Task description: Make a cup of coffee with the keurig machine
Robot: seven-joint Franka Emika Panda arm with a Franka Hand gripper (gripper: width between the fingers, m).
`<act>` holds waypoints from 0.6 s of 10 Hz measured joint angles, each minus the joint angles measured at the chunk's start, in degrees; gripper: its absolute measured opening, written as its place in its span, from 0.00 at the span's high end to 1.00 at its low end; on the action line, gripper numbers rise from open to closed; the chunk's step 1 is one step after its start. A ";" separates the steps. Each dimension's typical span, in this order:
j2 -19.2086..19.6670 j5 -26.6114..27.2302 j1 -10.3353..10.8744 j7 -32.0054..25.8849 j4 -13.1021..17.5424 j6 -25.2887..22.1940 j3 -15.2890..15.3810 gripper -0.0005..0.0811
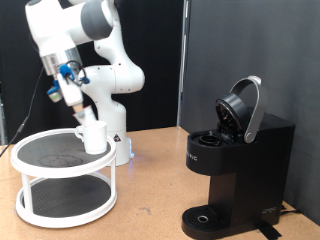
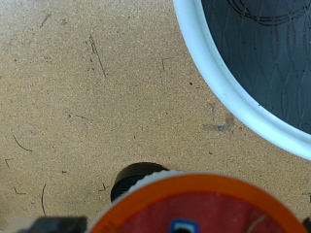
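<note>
The white mug (image 1: 93,135) stands on the top tier of a round white two-tier stand (image 1: 30,160), at its edge nearest the exterior view's right. My gripper (image 1: 77,102) hangs just above and to the left of the mug. It appears shut on a small pod, whose orange-red top (image 2: 194,206) fills the wrist view's lower edge. The black keurig machine (image 1: 240,165) stands at the exterior view's right with its rounded lid (image 1: 243,105) raised and the pod chamber open. Its drip tray (image 1: 205,218) is bare. The fingers do not show clearly in the wrist view.
The stand's white rim (image 2: 219,83) and dark mesh top curve through the wrist view over the brown particle-board table (image 2: 87,97). The keurig machine's dark round drip tray shows beyond the pod. The robot base (image 1: 118,140) is behind the stand.
</note>
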 joint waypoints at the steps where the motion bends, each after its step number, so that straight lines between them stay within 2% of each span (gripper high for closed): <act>1: 0.07 -0.51 -0.08 -0.18 -0.05 0.01 0.00 0.53; 2: 0.13 0.19 0.01 -0.54 0.00 -0.27 -0.02 0.53; 3: 0.13 3.93 0.81 -1.50 0.55 -1.58 -0.34 0.53; 5: 0.89 12.76 4.19 -5.07 4.54 -10.28 -1.68 0.53; 6: 1.43 15.45 5.58 -5.20 6.18 -12.31 -1.65 0.53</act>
